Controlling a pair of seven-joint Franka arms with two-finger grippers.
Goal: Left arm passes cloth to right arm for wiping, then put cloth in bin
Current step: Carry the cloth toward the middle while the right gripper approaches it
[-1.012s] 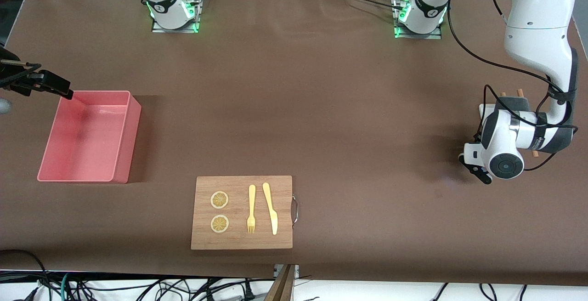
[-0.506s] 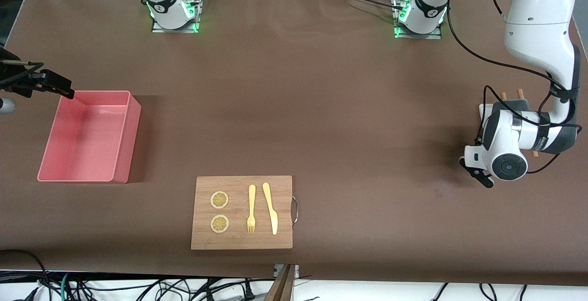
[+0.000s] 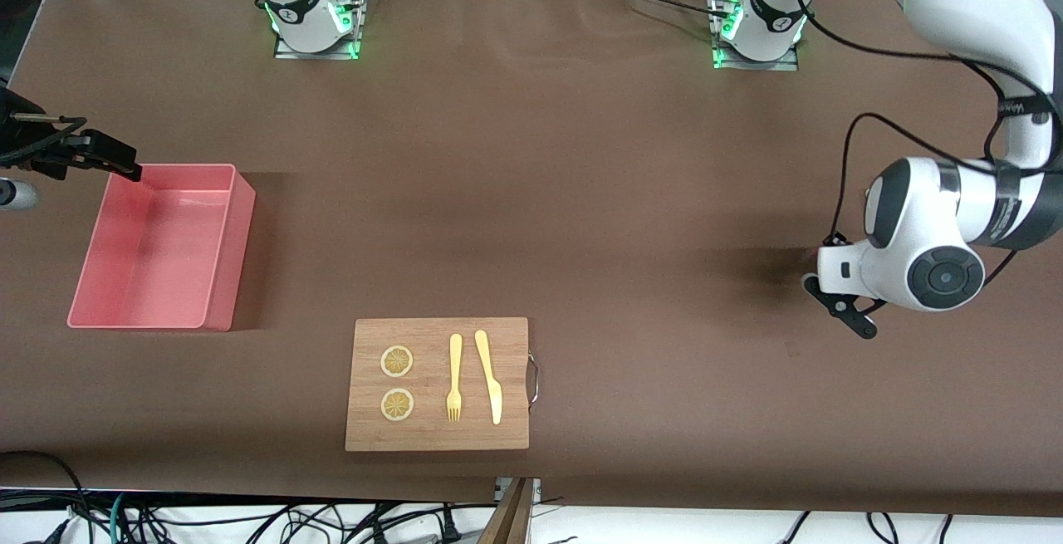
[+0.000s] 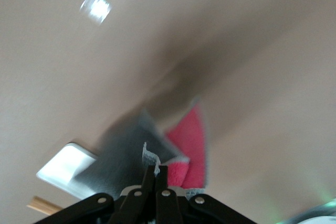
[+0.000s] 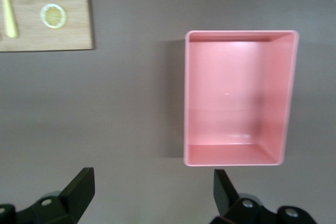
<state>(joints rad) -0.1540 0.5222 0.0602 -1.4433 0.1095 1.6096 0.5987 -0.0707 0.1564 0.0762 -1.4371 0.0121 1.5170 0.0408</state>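
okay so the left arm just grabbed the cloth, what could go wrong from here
1. The left gripper is shut on only a corner of the cloth; the rest hangs loose, so it might slip out on the way to the handover.
2. The right gripper, open, waits up by the pink bin, at the other end of the table. The long carry could trail the hanging cloth across the cutting board and disturb the fork and knife.

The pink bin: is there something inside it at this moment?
Nothing shows inside the bin: its floor is bare in the right wrist view. The cloth hangs from the left gripper, its fingers shut on it. What lies under the bin is covered.
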